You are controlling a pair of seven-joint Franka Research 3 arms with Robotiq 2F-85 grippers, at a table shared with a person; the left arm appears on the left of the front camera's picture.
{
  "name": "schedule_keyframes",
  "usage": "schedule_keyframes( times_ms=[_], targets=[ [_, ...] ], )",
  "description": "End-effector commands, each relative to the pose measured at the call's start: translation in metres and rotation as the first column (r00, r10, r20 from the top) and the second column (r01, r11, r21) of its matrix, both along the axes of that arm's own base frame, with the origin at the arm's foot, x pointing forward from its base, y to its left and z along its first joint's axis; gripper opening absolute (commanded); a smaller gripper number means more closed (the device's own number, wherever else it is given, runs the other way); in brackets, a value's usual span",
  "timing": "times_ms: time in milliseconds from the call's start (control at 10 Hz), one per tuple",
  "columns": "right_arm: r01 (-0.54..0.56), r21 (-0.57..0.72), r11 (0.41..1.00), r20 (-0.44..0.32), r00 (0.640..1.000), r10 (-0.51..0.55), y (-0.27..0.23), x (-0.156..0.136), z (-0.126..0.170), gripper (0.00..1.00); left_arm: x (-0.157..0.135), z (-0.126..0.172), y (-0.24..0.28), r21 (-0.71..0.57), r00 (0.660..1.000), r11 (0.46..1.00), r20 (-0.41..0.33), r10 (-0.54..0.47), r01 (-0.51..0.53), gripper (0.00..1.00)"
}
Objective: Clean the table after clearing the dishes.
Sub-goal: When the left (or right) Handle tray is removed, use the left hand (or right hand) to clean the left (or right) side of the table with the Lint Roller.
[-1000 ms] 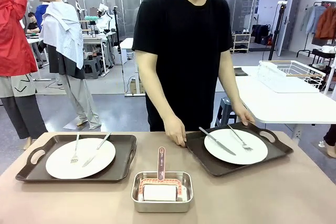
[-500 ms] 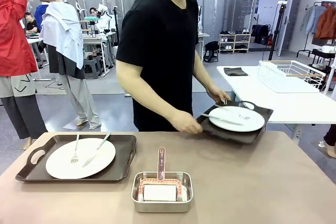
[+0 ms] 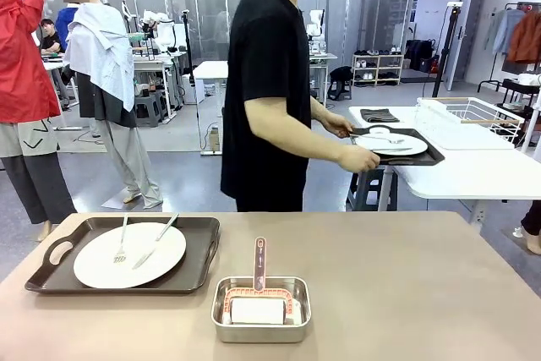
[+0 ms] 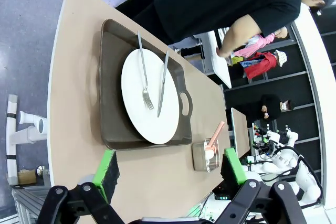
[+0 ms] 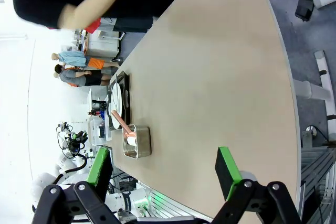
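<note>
While the person at the far side stands turned away, a hand (image 3: 359, 159) on the carried tray (image 3: 429, 156) held over the white side table (image 3: 461, 177), the beige table (image 3: 406, 276) is only half cleared: the second tray (image 3: 201, 247) sits on its left part with its plate (image 3: 97, 272), a fork (image 3: 121, 243) and a knife (image 3: 156, 241) lying across it. And look at the robot: the left tool (image 4: 170, 167) hangs over the table short of that tray, green pads spread wide with nothing between them, and the right tool (image 5: 164, 167) is just the same, parted and empty above the bare stretch of table. Between them, near the front edge, a steel pan (image 3: 260, 333) holds the pink roller (image 3: 258, 310), its handle propped on the far rim. The danger now? Start rolling too soon and the roller would run into the tray not yet cleared, or a tool reaching for that thin handle could shove the light pan along instead of lifting the roller out. Over at the side table, a tilt of the carried tray could send the cutlery sliding off its white plate (image 3: 410, 148). The count: two trays, two plates, one fork and one knife plain on the left plate, metal cutlery on the far plate too small to count, one pan, one roller, two tools.
</note>
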State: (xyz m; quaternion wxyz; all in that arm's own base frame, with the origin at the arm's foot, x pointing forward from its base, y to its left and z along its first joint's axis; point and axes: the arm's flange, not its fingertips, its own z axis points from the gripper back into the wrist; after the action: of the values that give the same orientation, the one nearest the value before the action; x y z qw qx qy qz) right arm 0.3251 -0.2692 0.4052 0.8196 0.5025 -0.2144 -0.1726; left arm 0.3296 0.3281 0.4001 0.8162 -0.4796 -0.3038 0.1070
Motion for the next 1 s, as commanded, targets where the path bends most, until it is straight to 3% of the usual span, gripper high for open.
schedule_keyframes(
  times_ms=[0,100,200,500,700,900],
  targets=[
    [-0.005,0.005,1.000,0.004,1.000,0.005,0.001,-0.002,0.001,1.00,-0.003,0.001,0.001,-0.006,1.000,1.000,0.004,0.004,-0.004,1.00],
    [0.000,0.000,1.000,0.000,1.000,0.000,0.000,0.000,0.000,1.00,-0.003,0.001,0.001,-0.006,1.000,1.000,0.004,0.004,-0.004,1.00],
    [-0.073,-0.080,0.994,0.032,0.997,0.076,0.008,0.006,0.014,1.00,-0.003,0.001,0.001,-0.006,1.000,1.000,0.004,0.004,-0.004,1.00],
    [-0.271,-0.337,0.902,0.087,0.945,0.316,0.081,0.059,0.084,1.00,-0.003,0.001,0.001,-0.006,1.000,1.000,0.004,0.004,-0.004,1.00],
    [-0.406,-0.459,0.790,0.084,0.866,0.494,0.157,0.100,0.118,1.00,-0.003,0.001,0.001,-0.006,1.000,1.000,0.004,0.004,-0.004,1.00],
    [-0.513,-0.564,0.647,0.028,0.771,0.636,0.255,0.123,0.128,1.00,-0.003,0.001,0.001,-0.006,1.000,1.000,0.004,0.004,-0.004,1.00]
  ],
)
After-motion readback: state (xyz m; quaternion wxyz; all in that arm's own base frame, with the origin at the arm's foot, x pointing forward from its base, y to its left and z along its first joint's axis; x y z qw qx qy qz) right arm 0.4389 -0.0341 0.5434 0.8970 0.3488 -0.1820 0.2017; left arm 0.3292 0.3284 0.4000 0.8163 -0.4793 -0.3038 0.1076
